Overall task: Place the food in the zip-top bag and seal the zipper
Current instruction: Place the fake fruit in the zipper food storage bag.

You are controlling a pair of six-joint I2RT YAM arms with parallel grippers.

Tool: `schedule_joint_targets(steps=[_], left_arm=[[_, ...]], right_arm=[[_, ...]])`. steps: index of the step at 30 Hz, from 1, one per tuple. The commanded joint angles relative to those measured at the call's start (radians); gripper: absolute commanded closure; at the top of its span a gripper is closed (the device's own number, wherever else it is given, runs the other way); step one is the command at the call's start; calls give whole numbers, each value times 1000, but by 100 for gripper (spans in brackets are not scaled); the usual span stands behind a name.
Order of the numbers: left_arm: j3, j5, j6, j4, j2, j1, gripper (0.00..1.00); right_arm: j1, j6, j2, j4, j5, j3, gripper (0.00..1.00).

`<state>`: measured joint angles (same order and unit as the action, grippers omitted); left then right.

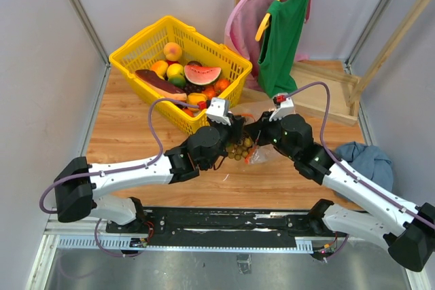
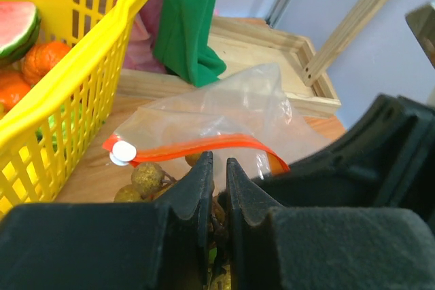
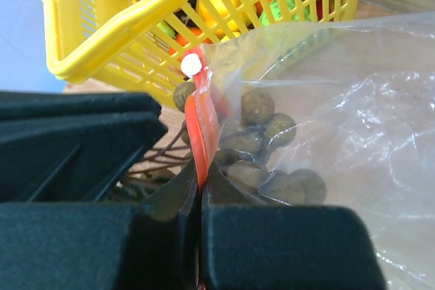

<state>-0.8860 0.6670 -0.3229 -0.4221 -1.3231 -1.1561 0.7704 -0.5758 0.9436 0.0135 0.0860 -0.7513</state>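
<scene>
The olive-brown grape bunch (image 1: pixel 239 149) hangs at the table's middle between both wrists. My left gripper (image 2: pixel 219 161) is shut on its brown stem, and loose grapes (image 2: pixel 146 178) show just past the left finger. The clear zip-top bag (image 2: pixel 231 113) lies beyond, its mouth facing the bunch. Along that mouth runs the orange-red zipper (image 2: pixel 197 146), with a white slider at its left end. My right gripper (image 3: pixel 202 183) is shut on the zipper (image 3: pixel 202 134) and holds the strip upright. Several grapes (image 3: pixel 262 140) show through the bag's plastic (image 3: pixel 353 120).
A yellow mesh basket (image 1: pixel 136 49) with more toy fruit stands at the back left, close behind the bag. A wooden rack base (image 1: pixel 326 93) with a green garment (image 1: pixel 285 32) and a pink one is at the back right. A blue cloth (image 1: pixel 367 161) lies by the right arm.
</scene>
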Motion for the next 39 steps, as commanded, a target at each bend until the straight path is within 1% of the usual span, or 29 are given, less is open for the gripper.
schedule_joint_targets(steps=[1,3,7,11,15,18,25,35,39], left_arm=[[-22,-4,-119,-4,16,40,100],[-10,12,-128,-32,31,46,100],[43,29,-133,-143,78,53,100],[64,-7,-188,-154,93,80,100],[113,9,-219,-205,112,91,100],[143,24,-209,-262,121,94,100],[137,8,-200,-256,80,95,100],[125,32,-172,-219,21,95,100],[118,26,-173,-223,34,95,100]], right_arm=[[-16,13,-9,64,-70,23,99],[-16,4,-6,67,-79,31,99],[-17,-5,-3,70,-96,45,99],[-17,-7,-10,91,-115,58,100],[-20,-23,-20,121,-131,77,100],[-30,-46,-22,166,-176,96,99],[-50,-73,-31,250,-271,114,100],[-67,-69,-41,269,-301,111,99],[-70,-62,-24,245,-297,109,99]])
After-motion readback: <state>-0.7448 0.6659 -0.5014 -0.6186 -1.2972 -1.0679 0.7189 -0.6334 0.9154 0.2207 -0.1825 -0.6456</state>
